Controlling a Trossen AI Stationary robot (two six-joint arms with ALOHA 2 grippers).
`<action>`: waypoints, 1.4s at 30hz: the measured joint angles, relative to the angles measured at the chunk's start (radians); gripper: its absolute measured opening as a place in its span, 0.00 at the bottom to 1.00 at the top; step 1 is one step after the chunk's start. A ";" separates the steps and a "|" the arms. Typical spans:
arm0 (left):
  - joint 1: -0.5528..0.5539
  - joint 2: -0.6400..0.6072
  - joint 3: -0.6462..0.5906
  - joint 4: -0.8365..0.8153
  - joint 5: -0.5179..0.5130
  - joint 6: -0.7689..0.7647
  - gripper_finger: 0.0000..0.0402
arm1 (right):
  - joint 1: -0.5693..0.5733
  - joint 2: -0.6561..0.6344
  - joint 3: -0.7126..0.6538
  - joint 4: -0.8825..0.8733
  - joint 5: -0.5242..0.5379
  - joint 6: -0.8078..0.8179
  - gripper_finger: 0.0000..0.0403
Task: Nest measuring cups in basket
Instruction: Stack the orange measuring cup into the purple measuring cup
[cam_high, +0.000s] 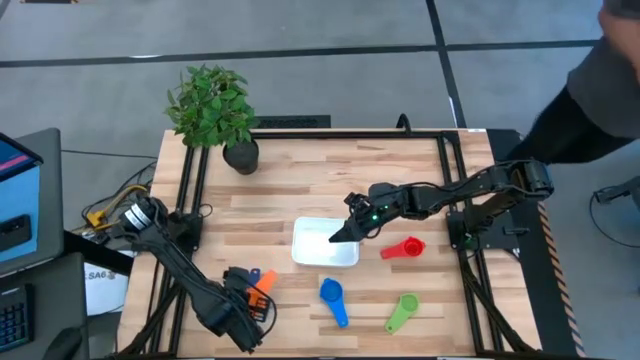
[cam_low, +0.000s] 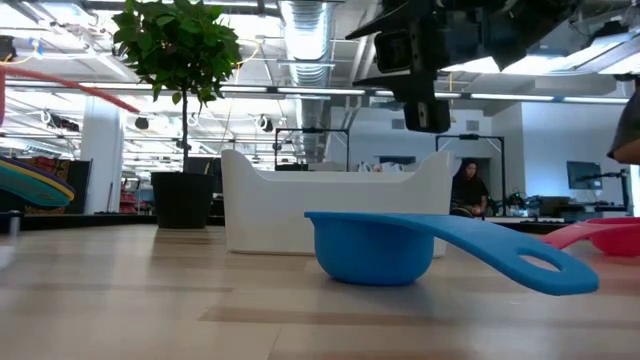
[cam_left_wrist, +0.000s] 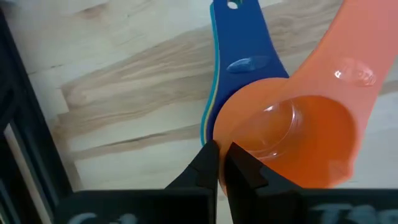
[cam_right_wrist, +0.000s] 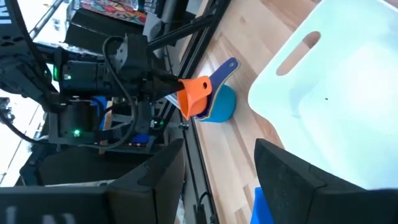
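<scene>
My left gripper (cam_high: 255, 297) is at the table's near left, shut on an orange measuring cup (cam_left_wrist: 298, 137). Just beneath that cup is a stack of dark blue and light blue cups (cam_right_wrist: 221, 106), whose dark blue handle (cam_left_wrist: 242, 56) points away. The white basket (cam_high: 322, 245) sits mid-table. My right gripper (cam_high: 342, 236) hovers open over the basket's right part, holding nothing. A red cup (cam_high: 403, 248), a blue cup (cam_high: 332, 298) and a green cup (cam_high: 402, 312) rest on the table, bowls up. My left gripper pinches the orange cup's rim wall (cam_left_wrist: 231, 144), on the side opposite the handle. One finger (cam_left_wrist: 245, 174) is inside the bowl and the other is outside. The fingers come from above, pointing down. The cup is tilted over the blue stack; whether it rests on it, I cannot tell.
A black plant pot (cam_high: 240, 155) with a leafy plant stands at the far left of the table. Black frame rails (cam_high: 190, 190) run along the table's left, right and far edges. A person's dark sleeve (cam_high: 590, 90) shows beyond the far right corner.
</scene>
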 joint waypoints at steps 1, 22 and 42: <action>0.000 0.001 0.000 0.001 0.001 -0.001 0.00 | 0.000 0.000 0.000 0.000 0.000 0.000 0.53; 0.019 0.033 0.000 0.035 0.105 -0.097 0.20 | 0.000 0.000 0.000 -0.005 -0.001 -0.025 0.54; 0.160 0.028 0.028 0.038 -0.010 0.612 0.33 | -0.005 -0.001 0.000 -0.020 -0.044 -0.039 0.53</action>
